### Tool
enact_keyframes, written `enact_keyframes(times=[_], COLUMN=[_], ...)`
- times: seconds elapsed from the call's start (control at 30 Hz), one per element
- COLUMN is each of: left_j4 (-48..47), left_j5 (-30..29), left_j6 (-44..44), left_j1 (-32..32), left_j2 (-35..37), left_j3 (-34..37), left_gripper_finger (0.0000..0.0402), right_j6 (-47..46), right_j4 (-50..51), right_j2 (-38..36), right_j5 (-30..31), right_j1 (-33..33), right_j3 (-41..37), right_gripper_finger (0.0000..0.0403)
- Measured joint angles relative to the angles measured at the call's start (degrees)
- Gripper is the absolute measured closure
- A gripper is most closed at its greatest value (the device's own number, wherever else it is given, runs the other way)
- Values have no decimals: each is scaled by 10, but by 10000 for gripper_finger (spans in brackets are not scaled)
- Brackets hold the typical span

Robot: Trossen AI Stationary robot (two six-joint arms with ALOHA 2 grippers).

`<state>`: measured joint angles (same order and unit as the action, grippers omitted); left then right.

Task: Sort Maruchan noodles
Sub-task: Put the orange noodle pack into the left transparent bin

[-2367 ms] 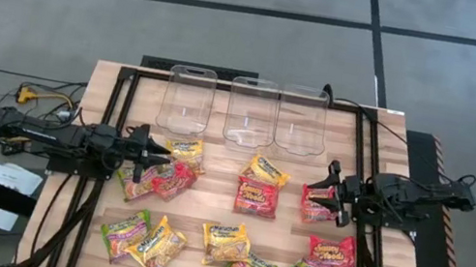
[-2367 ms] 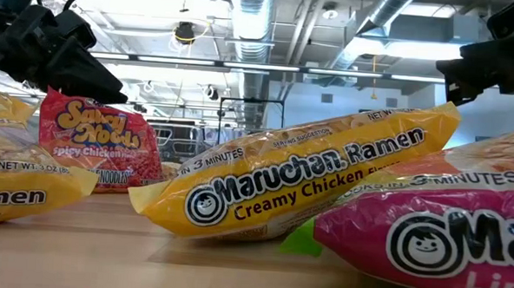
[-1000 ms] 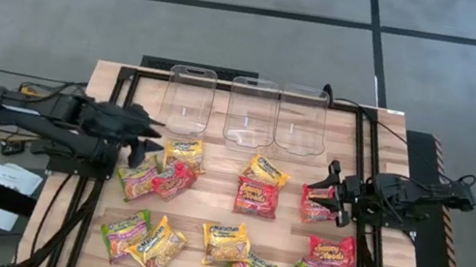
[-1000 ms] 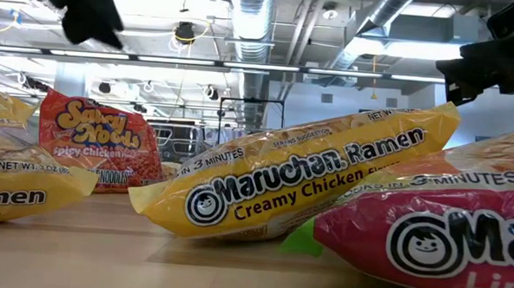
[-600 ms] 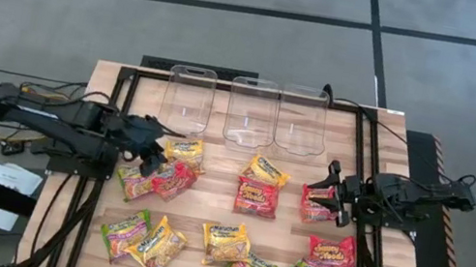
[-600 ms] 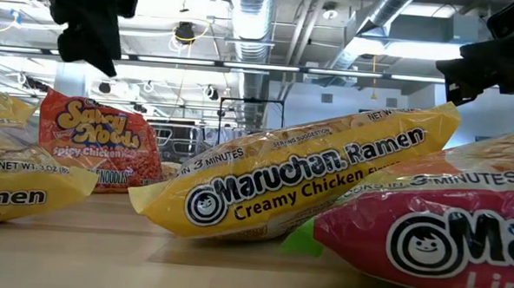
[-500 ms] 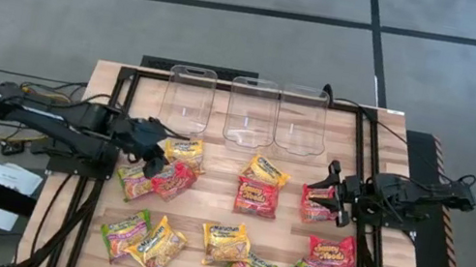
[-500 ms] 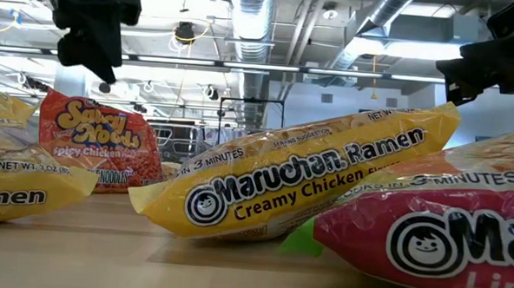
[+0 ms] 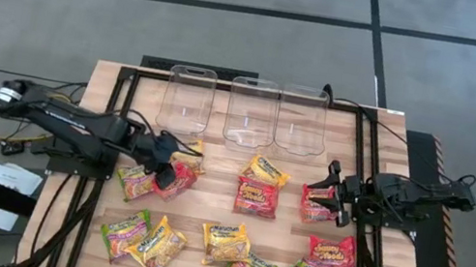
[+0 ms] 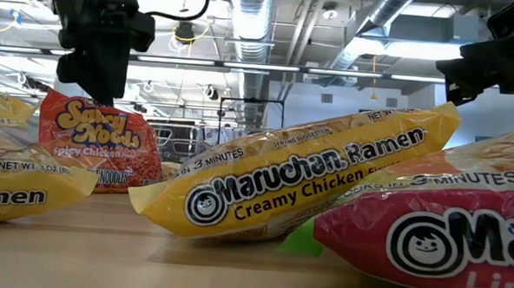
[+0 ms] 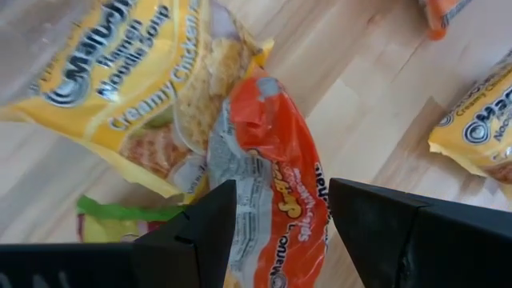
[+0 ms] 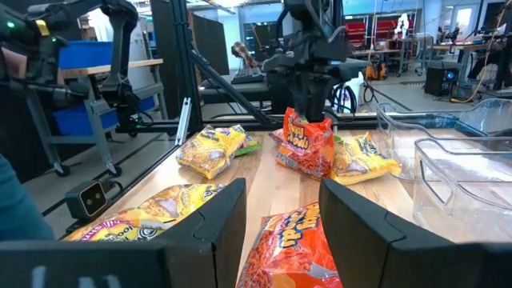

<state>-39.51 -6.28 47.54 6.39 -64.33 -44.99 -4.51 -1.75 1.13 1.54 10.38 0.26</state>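
About a dozen noodle packets lie spread over the wooden table (image 9: 205, 208). My left gripper (image 9: 163, 165) (image 11: 282, 192) is open and points down over a red-orange packet (image 9: 175, 180) (image 11: 276, 184). That packet stands up on one edge, between a yellow packet (image 9: 186, 151) and a green-and-pink one (image 9: 135, 183). One finger stands on each side of its upper edge; I see no touch. My right gripper (image 9: 317, 203) (image 12: 282, 192) is open and level, its fingers well above another red-orange packet (image 9: 314, 206) (image 12: 290, 240), which lies flat.
Three clear bins (image 9: 188, 100) (image 9: 252, 111) (image 9: 302, 120) stand in a row at the far edge. More packets lie in the middle (image 9: 256, 197) and along the near edge (image 9: 157, 244) (image 9: 226, 241) (image 9: 332, 251). Black frame rails (image 9: 111, 131) run along both sides.
My left gripper has swung toward the table's right and near edge. It has tipped from level to pointing down and moved sideways over the upright red-orange packet. No packet has moved.
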Motion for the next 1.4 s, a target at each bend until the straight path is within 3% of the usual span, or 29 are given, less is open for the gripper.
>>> enact_keyframes(times=[0.93, 1.07, 1.4], left_j4=[45, 47, 48], left_j5=[15, 11, 10], left_j6=[31, 31, 0], left_j1=[12, 12, 12], left_j2=[-119, -117, -117], left_j3=[0, 0, 0], left_gripper_finger=[220, 252, 391], right_j6=[0, 0, 0], right_j4=[-2, -2, -2], right_j2=[8, 7, 7], right_j5=[-1, 0, 0], right_j1=[0, 0, 0], right_j3=[0, 0, 0], right_gripper_finger=[221, 221, 221])
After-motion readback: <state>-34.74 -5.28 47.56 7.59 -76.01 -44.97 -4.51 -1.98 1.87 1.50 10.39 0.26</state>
